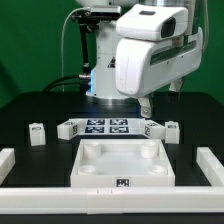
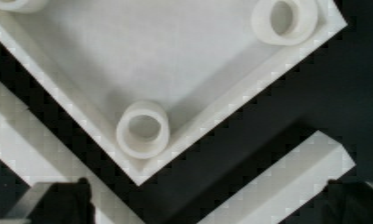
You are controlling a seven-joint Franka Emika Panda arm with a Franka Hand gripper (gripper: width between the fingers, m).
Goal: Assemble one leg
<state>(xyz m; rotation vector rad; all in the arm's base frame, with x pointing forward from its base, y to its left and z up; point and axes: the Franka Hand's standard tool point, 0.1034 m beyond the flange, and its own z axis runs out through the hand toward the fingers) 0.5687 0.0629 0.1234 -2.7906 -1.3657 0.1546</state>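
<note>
The black counter point(image 1: 30, 105) lies dark and even between white rails point(image 1: 10, 160), with a bright green backdrop behind. On it the wide white panel point(image 1: 122, 165) sits before the marker board point(image 1: 100, 126), and the leg point(image 1: 172, 130) stands upright, ungrasped, near that board's end on the exterior view's right. Our end effector point(image 1: 147, 106) hangs by the panel's near right corner, jaws apart and holding nothing, so we judge fetching the leg comes next: we should centre the jaws on its sides, close squarely, then aim it at a corner hole point(image 2: 144, 130).
</note>
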